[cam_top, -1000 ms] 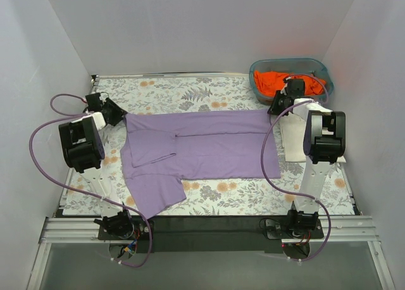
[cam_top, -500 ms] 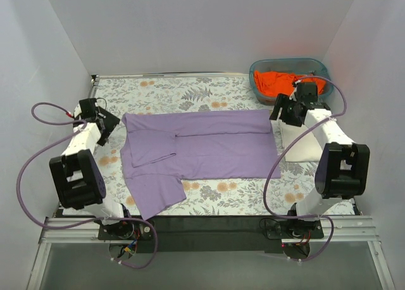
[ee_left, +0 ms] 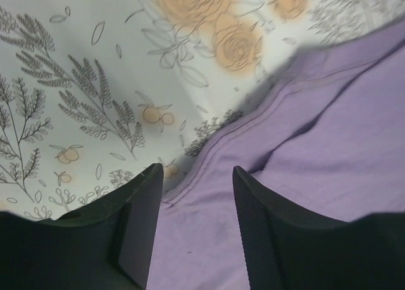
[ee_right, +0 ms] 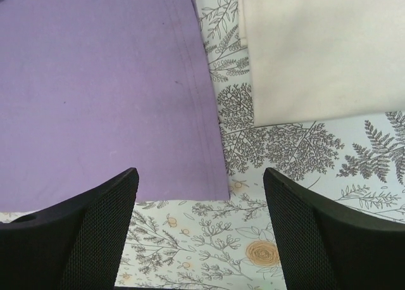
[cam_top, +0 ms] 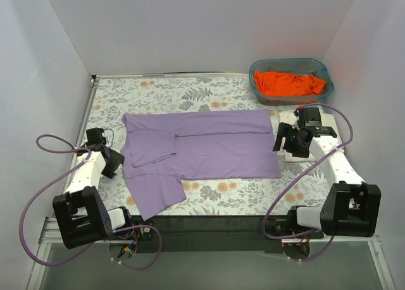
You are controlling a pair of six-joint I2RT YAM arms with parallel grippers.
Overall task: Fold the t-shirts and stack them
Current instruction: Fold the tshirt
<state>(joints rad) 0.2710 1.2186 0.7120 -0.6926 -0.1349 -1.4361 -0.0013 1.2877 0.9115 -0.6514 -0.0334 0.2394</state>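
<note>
- Both pairs are spread, holding nothing: my left fingers (ee_left: 136, 233) sit at the lavender t-shirt (cam_top: 209, 144) edge, my right fingers (ee_right: 95, 239) above its hem corner.
- It lies flat on the surface (cam_top: 190, 90); next, I think, descend, pinch, fold.

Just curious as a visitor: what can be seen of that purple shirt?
The purple t-shirt, soft cloth, lies flat on the tablecloth, far side folded in, one sleeve folded over, the other jutting toward the near edge. Its hem stops short of the cream shirt. Open left tool and right tool are at its ends.
</note>
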